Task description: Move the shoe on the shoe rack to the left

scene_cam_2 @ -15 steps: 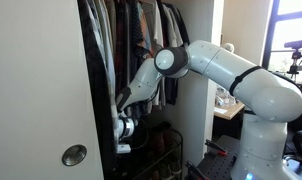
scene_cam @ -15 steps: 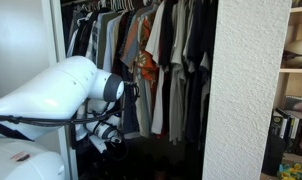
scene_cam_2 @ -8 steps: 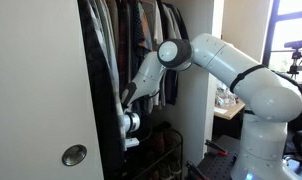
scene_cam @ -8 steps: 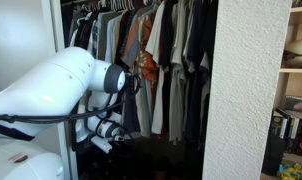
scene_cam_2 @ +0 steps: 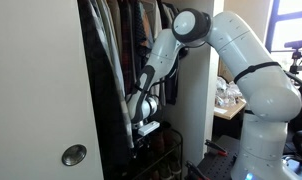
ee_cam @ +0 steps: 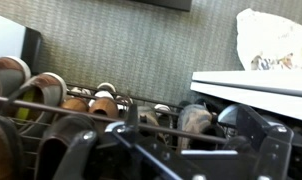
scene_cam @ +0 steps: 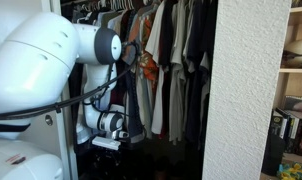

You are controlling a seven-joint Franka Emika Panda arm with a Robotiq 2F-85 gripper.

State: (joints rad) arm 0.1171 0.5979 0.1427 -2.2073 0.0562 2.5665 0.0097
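The hand (ee_cam: pixel 156 150) hangs low inside the closet, at the front of the shoe rack (ee_cam: pixel 31 103). Its fingers (ee_cam: pixel 253 140) are spread wide and grip nothing. Straight ahead of it on the rack sits a grey shoe (ee_cam: pixel 196 119), seemingly lying front to back across the wires. Brown shoes (ee_cam: pixel 91 102) sit further along the rack. I can't tell which shoe is meant. Clothes (scene_cam: pixel 166 60) hang above the rack.
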